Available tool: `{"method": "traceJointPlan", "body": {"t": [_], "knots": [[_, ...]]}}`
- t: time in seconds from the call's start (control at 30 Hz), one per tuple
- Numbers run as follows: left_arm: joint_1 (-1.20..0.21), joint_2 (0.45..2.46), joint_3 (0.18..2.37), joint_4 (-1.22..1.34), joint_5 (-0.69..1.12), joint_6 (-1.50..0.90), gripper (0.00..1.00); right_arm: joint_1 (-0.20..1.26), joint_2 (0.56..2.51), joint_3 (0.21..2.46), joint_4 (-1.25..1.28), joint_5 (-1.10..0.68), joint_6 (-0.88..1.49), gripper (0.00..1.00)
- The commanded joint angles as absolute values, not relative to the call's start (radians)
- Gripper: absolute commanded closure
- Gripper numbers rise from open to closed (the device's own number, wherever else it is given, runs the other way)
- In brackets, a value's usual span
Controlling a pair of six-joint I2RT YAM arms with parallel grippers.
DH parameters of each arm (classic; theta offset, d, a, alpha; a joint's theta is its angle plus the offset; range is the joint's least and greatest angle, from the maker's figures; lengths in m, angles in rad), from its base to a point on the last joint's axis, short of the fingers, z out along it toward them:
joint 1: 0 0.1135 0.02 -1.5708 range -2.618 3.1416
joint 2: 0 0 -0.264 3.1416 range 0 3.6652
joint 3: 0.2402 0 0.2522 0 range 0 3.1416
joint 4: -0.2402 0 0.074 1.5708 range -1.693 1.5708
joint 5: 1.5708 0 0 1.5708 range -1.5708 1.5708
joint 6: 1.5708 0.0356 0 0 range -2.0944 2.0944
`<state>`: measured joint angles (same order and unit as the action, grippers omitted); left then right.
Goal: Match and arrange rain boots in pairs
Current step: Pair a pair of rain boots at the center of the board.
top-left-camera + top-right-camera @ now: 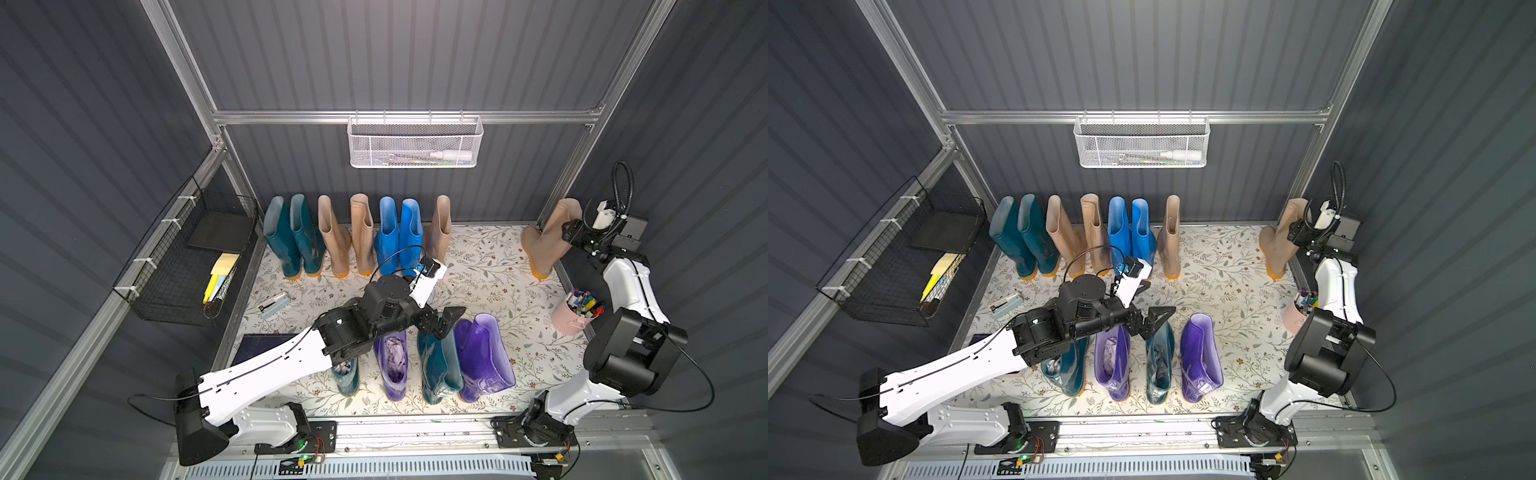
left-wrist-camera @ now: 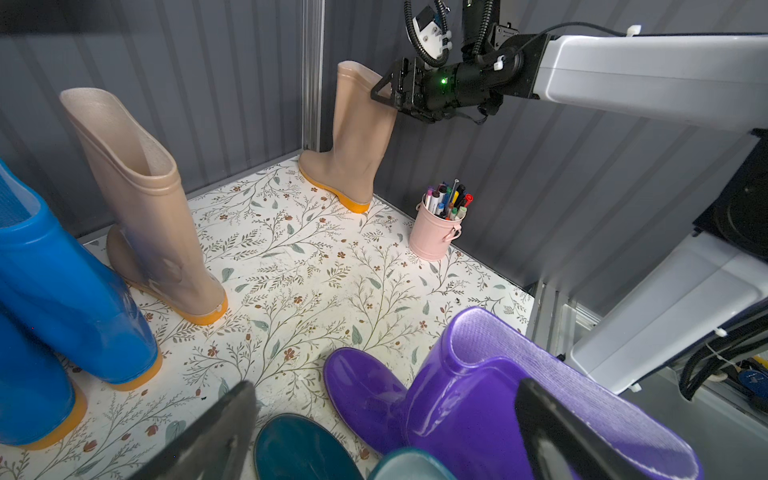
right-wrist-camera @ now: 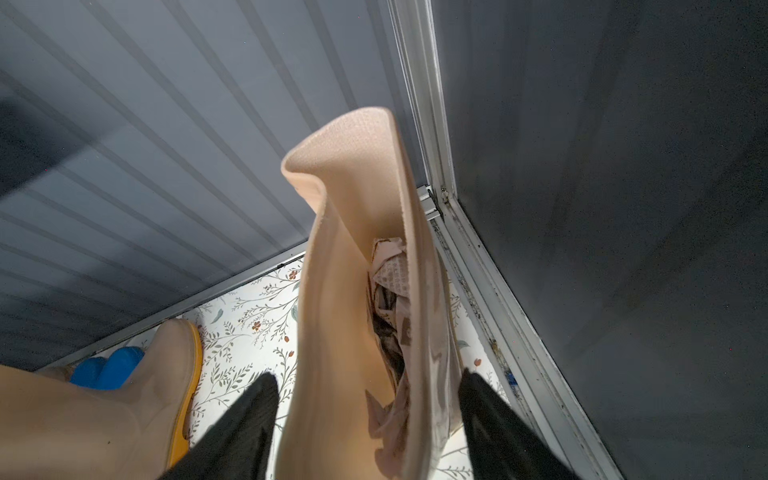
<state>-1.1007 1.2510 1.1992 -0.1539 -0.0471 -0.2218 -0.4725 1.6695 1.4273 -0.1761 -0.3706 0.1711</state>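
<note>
The floral counter (image 1: 490, 266) is lined with glossy, orange-soled rain boots (image 1: 390, 237). The corner beige boot (image 1: 540, 249) is straddled by the right gripper (image 3: 365, 376), grip firmness indiscernible; the left gripper (image 1: 449, 322) is held wide above a teal boot (image 1: 438, 365).

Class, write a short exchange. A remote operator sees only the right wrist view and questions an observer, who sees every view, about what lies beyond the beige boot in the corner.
Operator: My right tool straddles the tall beige rubber boot. Where does its match stand?
Observer: A lone beige boot ends the back row, right beside the bright blue rubber boots.
Operator: Where is the left tool?
Observer: It hangs open above a dark teal rubber boot in the front row.
</note>
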Motion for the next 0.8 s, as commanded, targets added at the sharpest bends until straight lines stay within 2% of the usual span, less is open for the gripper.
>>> {"method": "traceJointPlan", "body": {"t": [0.0,0.13,0.5,0.63,0.77], "knots": [[-1.106,1.261,1.201,-0.132,-0.032,-0.236,0.02,-0.461,1.677,1.457,-0.206,-0.395,0.162,0.35],[-1.105,1.256,1.188,-0.123,-0.032,-0.241,0.02,-0.456,1.68,1.454,-0.213,-0.396,0.163,0.45],[-1.106,1.249,1.195,-0.134,-0.035,-0.228,0.01,-0.448,1.679,1.448,-0.196,-0.435,0.19,0.83],[-1.106,1.254,1.197,-0.135,-0.036,-0.225,0.01,-0.43,1.661,1.431,-0.165,-0.463,0.187,0.91],[-1.105,1.264,1.214,-0.143,-0.031,-0.224,0.01,-0.401,1.644,1.416,-0.138,-0.482,0.188,0.95]]}}
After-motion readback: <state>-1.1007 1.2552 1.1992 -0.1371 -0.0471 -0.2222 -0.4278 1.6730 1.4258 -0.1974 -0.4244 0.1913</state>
